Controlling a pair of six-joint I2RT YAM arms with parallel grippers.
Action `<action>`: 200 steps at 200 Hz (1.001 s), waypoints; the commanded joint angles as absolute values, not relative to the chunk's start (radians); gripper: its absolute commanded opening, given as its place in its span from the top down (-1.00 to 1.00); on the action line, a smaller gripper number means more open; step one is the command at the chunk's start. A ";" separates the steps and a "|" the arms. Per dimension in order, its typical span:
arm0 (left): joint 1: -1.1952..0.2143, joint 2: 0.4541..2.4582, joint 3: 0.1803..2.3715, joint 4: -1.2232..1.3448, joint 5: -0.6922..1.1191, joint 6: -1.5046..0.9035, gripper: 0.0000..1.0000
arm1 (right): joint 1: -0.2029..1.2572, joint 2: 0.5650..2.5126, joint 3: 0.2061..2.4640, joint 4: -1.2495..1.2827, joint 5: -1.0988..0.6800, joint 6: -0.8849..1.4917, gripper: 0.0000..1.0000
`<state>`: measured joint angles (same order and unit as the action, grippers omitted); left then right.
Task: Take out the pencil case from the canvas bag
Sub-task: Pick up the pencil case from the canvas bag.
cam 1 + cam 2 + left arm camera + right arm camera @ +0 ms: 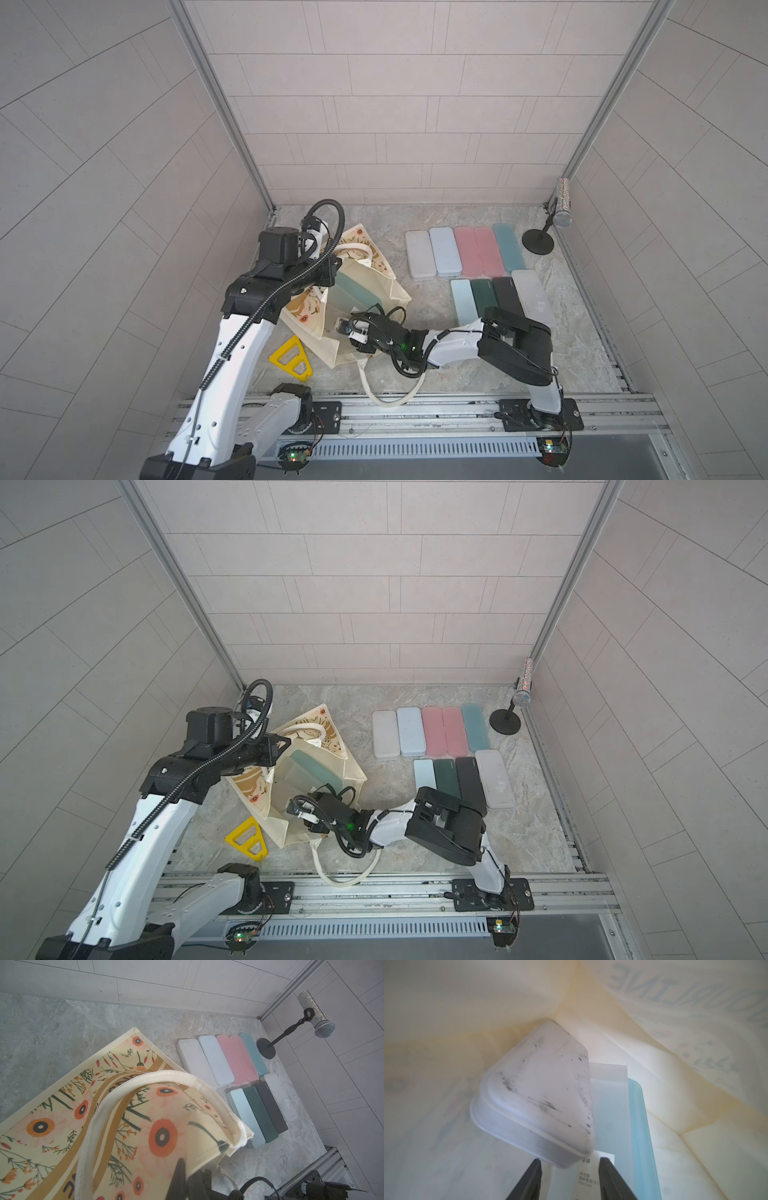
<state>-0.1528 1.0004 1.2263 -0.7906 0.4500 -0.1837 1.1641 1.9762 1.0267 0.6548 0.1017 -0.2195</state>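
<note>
The left gripper (332, 270) pinches the rim of the canvas bag (392, 286) on the worktop (390, 224), while inside it the right gripper (569, 1162) sits half-spread astride the frosted pencil case (539, 1095); whether it is gripping, I can't tell.

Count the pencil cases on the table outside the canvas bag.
9. Back row: white case, pale blue case, two pink cases, teal case. Front row: aqua case, dark green case, black case, grey case. Others may hide beneath.
</note>
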 commanded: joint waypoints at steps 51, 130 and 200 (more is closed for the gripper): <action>-0.153 0.986 1.256 -0.725 0.470 -0.187 1.00 | 1.149 1.931 0.959 0.646 -0.010 0.000 0.05; -0.152 0.989 1.258 -0.724 0.475 -0.188 1.00 | 1.168 1.968 1.069 0.497 0.057 -0.452 -0.28; -0.152 0.992 1.264 -0.729 0.476 -0.188 1.00 | 1.233 2.079 1.185 0.436 0.062 -0.606 -0.48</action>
